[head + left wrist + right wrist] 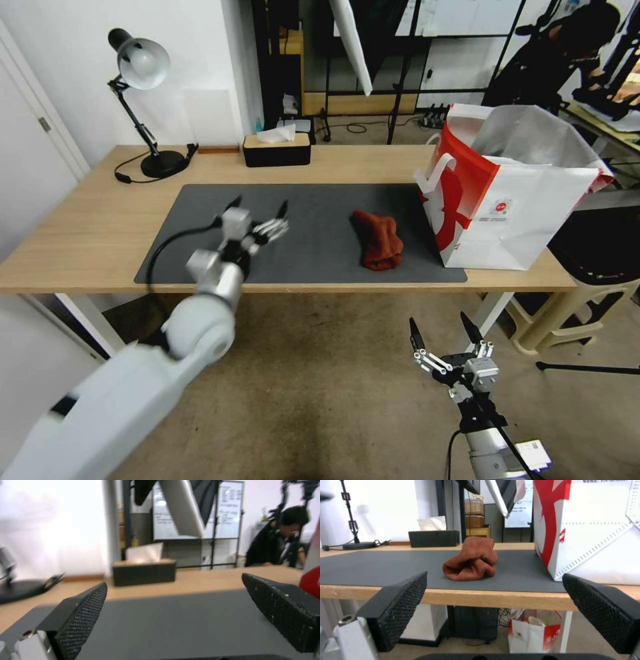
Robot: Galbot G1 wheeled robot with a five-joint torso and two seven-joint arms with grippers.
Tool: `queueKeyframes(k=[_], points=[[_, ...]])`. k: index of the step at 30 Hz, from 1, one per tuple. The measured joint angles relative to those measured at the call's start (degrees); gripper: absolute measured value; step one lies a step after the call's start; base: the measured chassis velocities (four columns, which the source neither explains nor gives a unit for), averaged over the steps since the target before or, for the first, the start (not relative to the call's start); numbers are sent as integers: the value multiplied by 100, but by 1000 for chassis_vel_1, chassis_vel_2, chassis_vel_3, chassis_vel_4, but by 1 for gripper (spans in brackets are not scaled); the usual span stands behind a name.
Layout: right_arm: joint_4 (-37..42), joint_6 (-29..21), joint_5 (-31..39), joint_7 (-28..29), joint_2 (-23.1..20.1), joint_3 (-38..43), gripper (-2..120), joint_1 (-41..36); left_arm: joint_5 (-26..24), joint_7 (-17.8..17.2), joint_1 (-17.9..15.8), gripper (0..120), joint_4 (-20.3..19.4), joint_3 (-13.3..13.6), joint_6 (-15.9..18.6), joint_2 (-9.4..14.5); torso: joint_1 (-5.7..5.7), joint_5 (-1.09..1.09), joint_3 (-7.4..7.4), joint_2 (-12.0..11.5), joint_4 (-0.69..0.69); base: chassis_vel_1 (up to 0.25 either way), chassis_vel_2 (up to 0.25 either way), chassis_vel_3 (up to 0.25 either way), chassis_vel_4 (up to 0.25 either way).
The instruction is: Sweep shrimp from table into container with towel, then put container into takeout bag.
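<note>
You look close to finished: no shrimp or container lies on the worktop (pixel 100 227), the towel (pixel 379 248) sits crumpled on the mat beside the takeout bag (pixel 513 200), and left gripper (pixel 260 208) and right gripper (pixel 443 328) hang open-jawed, empty

The towel (pixel 378 240) lies on the table (pixel 87 233), left of the takeout bag (pixel 513 207).

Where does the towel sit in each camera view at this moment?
Head view: towel crumpled on the dark mat, between the open left gripper and the takeout bag.
Left wrist view: not in it.
Right wrist view: towel centre, beside the bag.
Shared landmark: black tissue box at the table's far edge.
</note>
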Motion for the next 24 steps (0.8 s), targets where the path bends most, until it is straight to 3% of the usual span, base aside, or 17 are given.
queueKeyframes(k=[2, 4, 6, 7, 10, 11, 14, 24], points=[[51, -41, 6, 51, -37, -5, 100, 15, 261, 52, 720, 100, -56, -372, -311, -31, 0, 2, 0, 0, 2, 0, 0, 0, 0], [59, -49, 8, 65, -40, -5, 100, 18, 300, 52, 791, 100, -57, -407, -349, -41, 0, 2, 0, 0, 2, 0, 0, 0, 0], [109, -91, 29, 171, -46, -7, 100, 43, 779, 60, 1370, 100, -62, -729, -696, -212, 0, 1, 0, 0, -1, 0, 0, 0, 0], [109, -91, 29, 171, -46, -7, 100, 43, 779, 60, 1370, 100, -62, -729, -696, -212, 0, 1, 0, 0, -1, 0, 0, 0, 0], [138, -122, 59, 314, -53, -9, 100, 115, 1154, 58, 1919, 100, -116, -1032, -926, -447, 0, 3, 0, 0, 0, 0, 0, 0, 0], [138, -122, 59, 314, -53, -9, 100, 115, 1154, 58, 1919, 100, -116, -1032, -926, -447, 0, 3, 0, 0, 0, 0, 0, 0, 0], [166, -195, 82, 426, -66, -7, 100, 161, 1476, 71, 2416, 100, -203, -1229, -1081, -703, 0, 2, 0, 0, 0, 0, 0, 0, 0], [180, -292, 190, 492, -81, -25, 100, 179, 1882, 82, 2943, 100, -244, -1308, -1135, -984, 0, 3, 0, 0, 0, 0, 0, 0, 0]])
